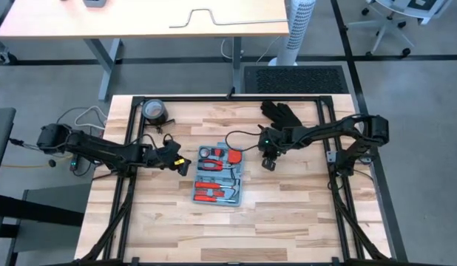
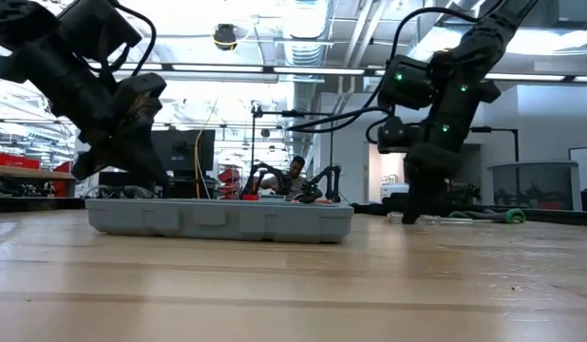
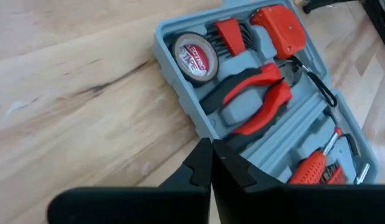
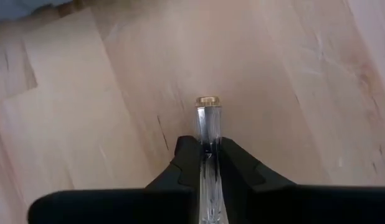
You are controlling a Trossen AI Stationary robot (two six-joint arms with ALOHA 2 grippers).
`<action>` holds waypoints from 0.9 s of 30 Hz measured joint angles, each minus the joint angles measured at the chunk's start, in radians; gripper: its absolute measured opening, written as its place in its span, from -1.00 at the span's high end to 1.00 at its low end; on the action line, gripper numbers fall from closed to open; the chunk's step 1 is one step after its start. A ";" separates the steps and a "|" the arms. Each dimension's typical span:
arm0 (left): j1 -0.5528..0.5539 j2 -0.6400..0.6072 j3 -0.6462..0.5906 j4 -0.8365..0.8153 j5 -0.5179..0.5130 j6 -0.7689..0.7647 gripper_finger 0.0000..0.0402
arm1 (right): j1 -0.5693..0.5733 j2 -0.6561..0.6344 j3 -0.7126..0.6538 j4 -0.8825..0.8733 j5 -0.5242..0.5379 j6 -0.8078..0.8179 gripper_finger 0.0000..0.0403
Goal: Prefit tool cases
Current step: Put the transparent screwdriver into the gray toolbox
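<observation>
Case [image 1: 219,175]: It is grey and flat. It lies open in the middle of the table [image 1: 288,214], between the two arms.
In the case: A roll of tape [image 3: 195,57], red pliers [image 3: 261,99], a red tape measure [image 3: 278,23] and a red screwdriver handle [image 3: 312,168] sit in grey slots.
Left gripper [image 1: 177,158]: It is just beside the left edge of the case and hangs a little above the table. Its fingers [image 3: 199,165] are pressed together and hold nothing.
Right gripper [image 1: 269,159]: It is near the right side of the case, over bare wood. Its fingers [image 4: 187,155] pinch a thin clear tool [image 4: 208,134] with a gold tip.
Glove [image 1: 282,113]: It is black and lies at the back of the table, behind the right gripper.
Big tape roll [image 1: 154,111]: It sits at the back left corner of the table.
</observation>
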 joint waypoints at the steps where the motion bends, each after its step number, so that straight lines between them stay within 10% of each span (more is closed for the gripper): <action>1: -0.005 0.000 0.000 -0.001 -0.002 0.000 1.00 | 0.002 -0.001 0.000 -0.001 0.001 0.026 0.81; 17: -0.071 0.031 -0.013 -0.152 0.010 -0.063 1.00 | 0.105 -0.196 0.078 -0.001 -0.078 0.174 0.81; 27: -0.072 0.296 -0.014 0.249 0.099 -0.042 1.00 | 0.198 -0.033 0.268 0.031 -0.075 0.142 0.81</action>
